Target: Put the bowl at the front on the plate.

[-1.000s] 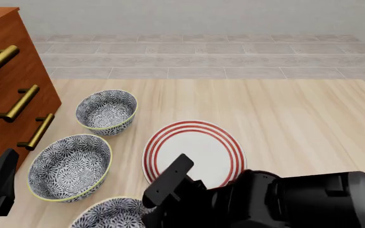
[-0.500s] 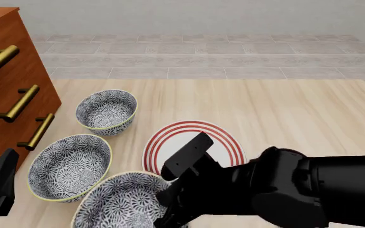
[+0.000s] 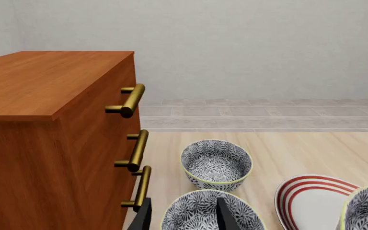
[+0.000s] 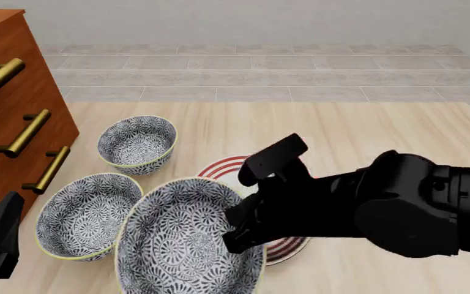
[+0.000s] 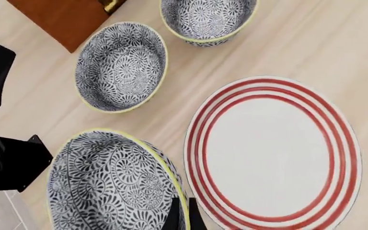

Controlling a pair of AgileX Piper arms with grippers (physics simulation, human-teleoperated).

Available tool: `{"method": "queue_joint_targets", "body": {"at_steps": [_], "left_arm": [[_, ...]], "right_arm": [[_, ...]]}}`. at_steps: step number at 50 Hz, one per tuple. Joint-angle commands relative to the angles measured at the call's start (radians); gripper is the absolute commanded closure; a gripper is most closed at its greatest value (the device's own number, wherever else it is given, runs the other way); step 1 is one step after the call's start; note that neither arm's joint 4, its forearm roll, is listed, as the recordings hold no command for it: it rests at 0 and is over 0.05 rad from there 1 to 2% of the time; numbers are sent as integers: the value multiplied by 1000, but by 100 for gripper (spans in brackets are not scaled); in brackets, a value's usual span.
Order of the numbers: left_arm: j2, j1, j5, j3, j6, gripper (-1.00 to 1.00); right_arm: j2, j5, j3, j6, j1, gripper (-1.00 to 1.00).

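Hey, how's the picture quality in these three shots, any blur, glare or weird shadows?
Front view: sharp, evenly lit, no glare; the dark right arm hides much of the plate. Right wrist view: crisp; the held bowl looms large, and only faint soft shadows lie under the bowls. Left wrist view: sharp; the cabinet shows flat, even shading.

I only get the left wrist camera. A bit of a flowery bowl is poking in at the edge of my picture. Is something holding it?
Observer: Yes. The right end effector pinches that bowl by its yellowish rim, which you can't see.
Operator: Is it on the stripy plate yet?
Observer: Not yet. The right wrist view shows the plate's whole white middle bare, with the bowl off to one side.
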Motion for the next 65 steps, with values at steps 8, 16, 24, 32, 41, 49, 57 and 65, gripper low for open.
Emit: {"method": "queue_joint_targets", "body": {"at_steps": [8, 16, 24, 32, 41, 49, 57, 65], "left_arm": [[0, 0, 0, 0, 0, -100], [0, 0, 0, 0, 0, -100], [0, 0, 0, 0, 0, -100], [0, 0, 0, 0, 0, -100], [0, 0, 0, 0, 0, -100], [0, 0, 0, 0, 0, -100], [0, 0, 0, 0, 0, -100], [0, 0, 0, 0, 0, -100]], "right_arm": [[-25, 71, -92, -25, -146, 100], [-36, 57, -90, -7, -192, 100], [-35, 18, -94, 54, -250, 100], [-38, 3, -86, 72, -253, 100], [-11, -59, -85, 123, -306, 100], [16, -95, -90, 159, -329, 100], [65, -114, -93, 177, -360, 100], [121, -129, -102, 197, -394, 100]]}}
